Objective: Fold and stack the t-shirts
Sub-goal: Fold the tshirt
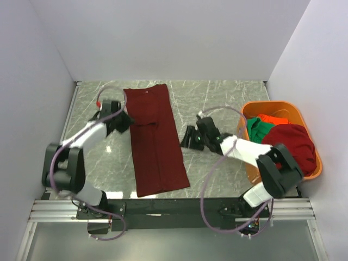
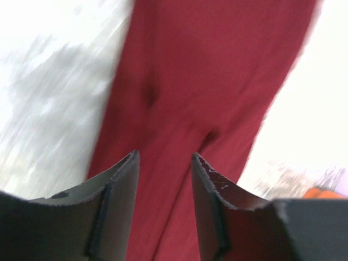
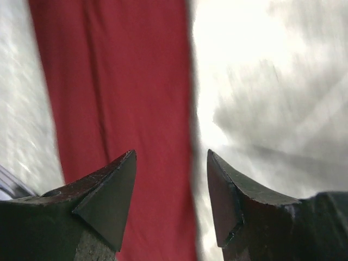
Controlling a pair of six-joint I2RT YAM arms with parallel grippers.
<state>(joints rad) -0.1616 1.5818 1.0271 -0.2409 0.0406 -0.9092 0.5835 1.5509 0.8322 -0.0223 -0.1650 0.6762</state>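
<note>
A dark maroon t-shirt point(image 1: 156, 140), folded into a long narrow strip, lies flat on the marble table point(image 1: 217, 98), running from far to near. It also shows in the left wrist view point(image 2: 206, 81) and the right wrist view point(image 3: 114, 81). My left gripper point(image 1: 126, 120) is open and empty, at the strip's left edge near its far half. My right gripper point(image 1: 187, 138) is open and empty, above the table just right of the strip's right edge. A green shirt point(image 1: 256, 129), an orange-red shirt point(image 1: 270, 118) and another maroon shirt point(image 1: 292, 142) sit heaped in the basket.
The rigid orange basket point(image 1: 315, 168) stands at the table's right side, against the right wall. White walls close in the table at left, back and right. The metal rail point(image 1: 174, 207) with the arm bases runs along the near edge.
</note>
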